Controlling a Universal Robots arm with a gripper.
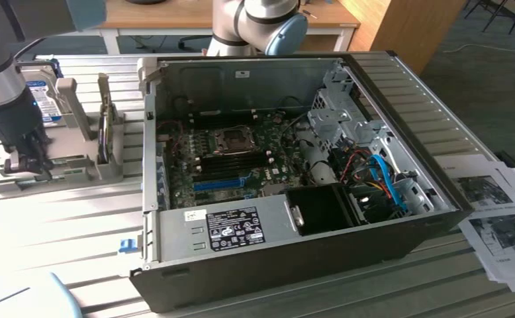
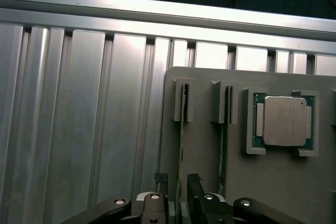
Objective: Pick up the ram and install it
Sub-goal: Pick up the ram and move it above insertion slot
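your fingers are nearly closed w/ nothing held, straddling the thin green ram stick. it stands on edge in the grey slotted holder on the ribbed metal desk, long axis running straight out btw them.

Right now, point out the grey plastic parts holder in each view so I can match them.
Exterior view: grey plastic parts holder at the exterior view's left, beside the open black computer case, under the claw.
Wrist view: holder under the nearly closed claw, which straddles the thin green ram stick.
Shared landmark: ribbed aluminium table.
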